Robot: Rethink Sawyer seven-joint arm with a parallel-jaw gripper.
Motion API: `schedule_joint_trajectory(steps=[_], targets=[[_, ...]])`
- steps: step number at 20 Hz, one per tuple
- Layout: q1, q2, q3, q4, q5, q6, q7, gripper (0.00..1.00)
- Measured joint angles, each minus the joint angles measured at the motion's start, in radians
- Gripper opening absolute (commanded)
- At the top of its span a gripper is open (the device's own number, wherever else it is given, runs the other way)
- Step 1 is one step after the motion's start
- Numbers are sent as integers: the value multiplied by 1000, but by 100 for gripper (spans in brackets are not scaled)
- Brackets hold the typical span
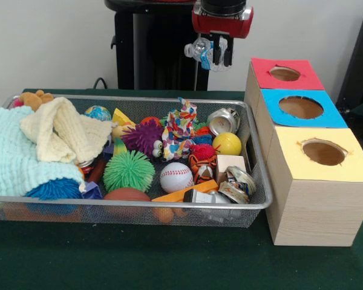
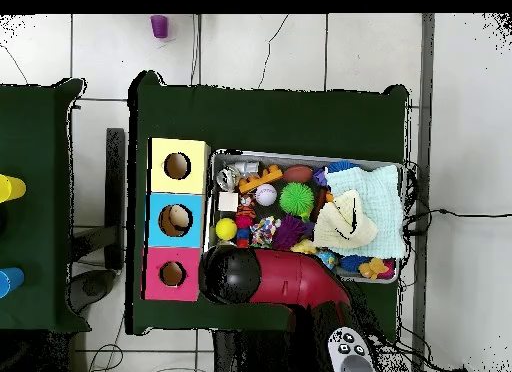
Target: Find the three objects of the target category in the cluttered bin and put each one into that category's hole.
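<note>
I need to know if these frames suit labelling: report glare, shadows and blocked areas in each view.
Front view: even light; glints on the crushed can and on the clear bottle held in the gripper; a soft shadow lies under the bin. Overhead view: the arm hides the gripper and the bin's corner beside the red box; no strong glare.

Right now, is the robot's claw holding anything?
Gripper: jaws closed on a crushed clear plastic bottle, lifted above the bin's far corner.

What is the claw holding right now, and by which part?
The claw holds a crumpled clear plastic bottle, gripped at one end; the rest sticks out sideways.
</note>
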Motion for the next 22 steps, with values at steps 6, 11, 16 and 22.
schedule_joint_trajectory(steps=[6, 11, 16, 22], targets=[[-68, -24, 76, 19, 80, 0, 0, 0], [-109, -43, 121, 35, 124, 0, 0, 0], [-106, -80, 150, 35, 158, 35, 0, 0], [-104, -108, 188, 35, 203, 54, 0, 0]])
